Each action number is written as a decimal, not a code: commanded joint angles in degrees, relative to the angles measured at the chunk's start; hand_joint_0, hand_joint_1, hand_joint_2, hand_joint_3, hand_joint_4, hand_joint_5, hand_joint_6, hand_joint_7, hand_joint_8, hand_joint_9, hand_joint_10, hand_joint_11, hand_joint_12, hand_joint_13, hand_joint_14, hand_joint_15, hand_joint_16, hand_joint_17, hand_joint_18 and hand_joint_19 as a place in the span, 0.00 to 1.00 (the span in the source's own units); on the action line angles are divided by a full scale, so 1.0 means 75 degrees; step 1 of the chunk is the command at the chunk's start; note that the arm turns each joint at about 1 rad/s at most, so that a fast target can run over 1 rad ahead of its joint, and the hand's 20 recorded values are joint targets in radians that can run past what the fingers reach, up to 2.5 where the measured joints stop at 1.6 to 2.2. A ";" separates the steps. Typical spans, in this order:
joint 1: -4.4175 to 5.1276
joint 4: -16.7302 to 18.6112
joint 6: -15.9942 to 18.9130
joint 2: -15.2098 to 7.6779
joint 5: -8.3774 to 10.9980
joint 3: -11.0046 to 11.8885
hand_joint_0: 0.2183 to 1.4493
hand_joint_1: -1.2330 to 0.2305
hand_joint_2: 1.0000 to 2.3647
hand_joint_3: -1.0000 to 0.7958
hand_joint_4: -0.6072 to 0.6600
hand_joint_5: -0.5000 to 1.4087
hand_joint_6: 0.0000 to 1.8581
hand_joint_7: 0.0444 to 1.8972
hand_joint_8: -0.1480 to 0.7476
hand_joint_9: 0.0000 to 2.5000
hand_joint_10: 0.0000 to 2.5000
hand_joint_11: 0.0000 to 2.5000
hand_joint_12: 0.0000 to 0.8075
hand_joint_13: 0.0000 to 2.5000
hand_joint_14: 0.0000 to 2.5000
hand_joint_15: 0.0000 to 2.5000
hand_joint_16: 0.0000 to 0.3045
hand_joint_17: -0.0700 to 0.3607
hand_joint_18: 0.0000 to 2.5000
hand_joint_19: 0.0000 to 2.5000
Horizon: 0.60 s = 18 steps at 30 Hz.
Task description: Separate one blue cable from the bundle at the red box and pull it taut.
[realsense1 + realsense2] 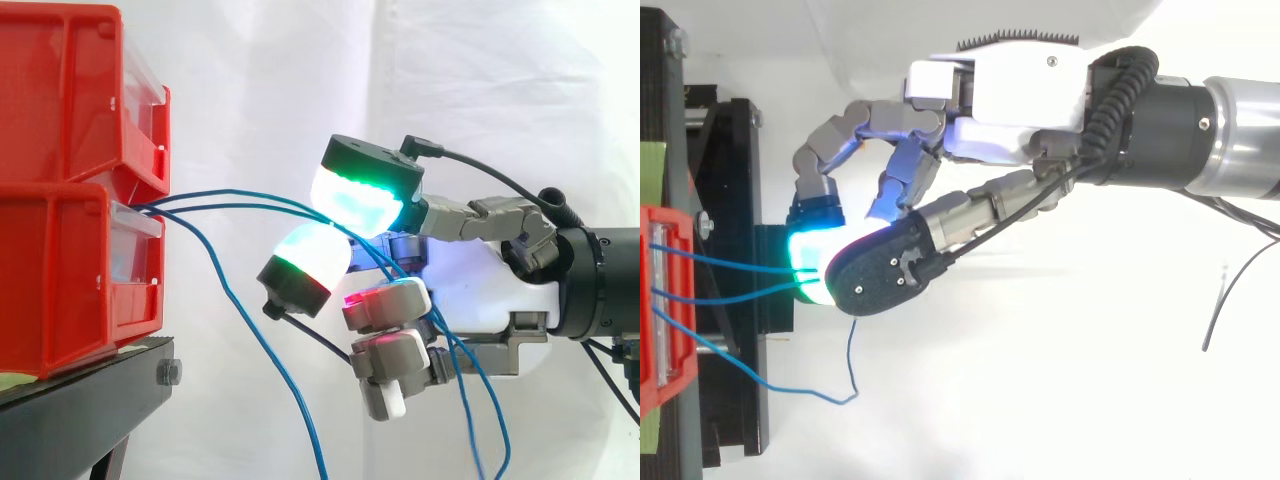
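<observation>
Pinches two blue cables [730,264] between the green-glowing pads [360,200] of the hand [480,290], as far as can be judged. Looks so from the side, with pads nearly meeting and both strands running in between and on across the palm. Hovers just off the front of the lower red box [60,280], at the spot where the cables come out. Leaves a third cable [805,394] outside the grip, sagging from the box in a loose loop. Counts as partly done at best: reach and grip made, but two strands caught rather than one, so separation looks unfinished. Shows no tautness yet either, with the held strands bowing gently from box to pads. Needs one strand dropped, then a pull away from the box.
</observation>
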 commanded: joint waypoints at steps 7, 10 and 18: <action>0.0002 0.0032 -0.0001 0.0000 0.0012 0.0008 0.44 0.29 0.00 0.28 0.48 0.15 0.47 0.49 0.44 0.44 0.01 0.52 0.42 0.44 0.01 0.45 0.18 0.45 0.31 0.36; 0.0013 0.0032 -0.0001 0.0000 0.0012 -0.0004 0.39 0.32 0.00 0.28 0.50 0.16 0.47 0.51 0.45 0.47 0.01 0.53 0.43 0.44 0.01 0.45 0.18 0.44 0.31 0.36; 0.0037 0.0032 -0.0012 0.0000 0.0082 -0.0004 0.26 0.41 0.00 0.28 0.52 0.17 0.47 0.51 0.49 0.49 0.01 0.53 0.45 0.46 0.01 0.46 0.19 0.46 0.33 0.37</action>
